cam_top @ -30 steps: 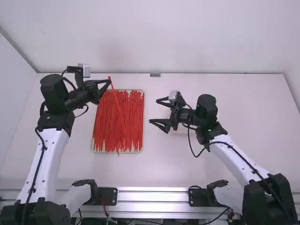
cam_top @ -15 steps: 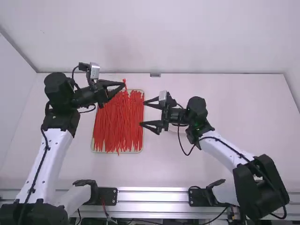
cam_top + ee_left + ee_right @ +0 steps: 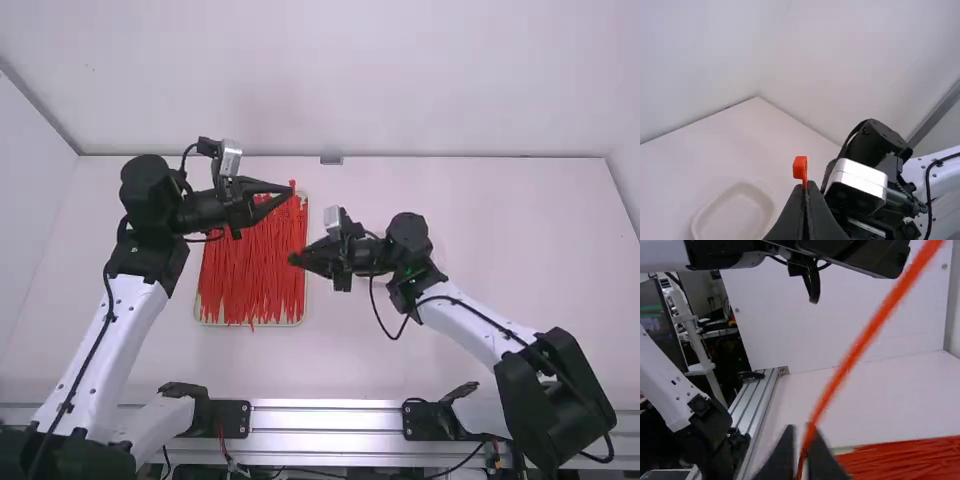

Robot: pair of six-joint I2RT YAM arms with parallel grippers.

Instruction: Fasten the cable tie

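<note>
A single red cable tie point(image 3: 291, 186) is held by its head end in my left gripper point(image 3: 283, 190), which is shut on it above the far right corner of the pile. In the left wrist view the tie's head point(image 3: 800, 167) sticks out past the closed fingertips point(image 3: 801, 200). The strap point(image 3: 865, 335) slants down to my right gripper point(image 3: 801, 450), whose fingers are closed around its lower part. From above, the right gripper point(image 3: 297, 259) sits at the pile's right edge, below the left one.
A tray point(image 3: 250, 323) filled with many red cable ties point(image 3: 250, 260) lies left of the table's middle. A shallow clear container point(image 3: 732, 210) sits on the table left of the right arm's wrist point(image 3: 860, 180) in the left wrist view. The rest of the right half of the table is bare.
The left gripper carried the tie rightward, from the pile's far edge, left of the middle, to its far right corner. The right gripper moved left to the tie and went from wide open to shut.
</note>
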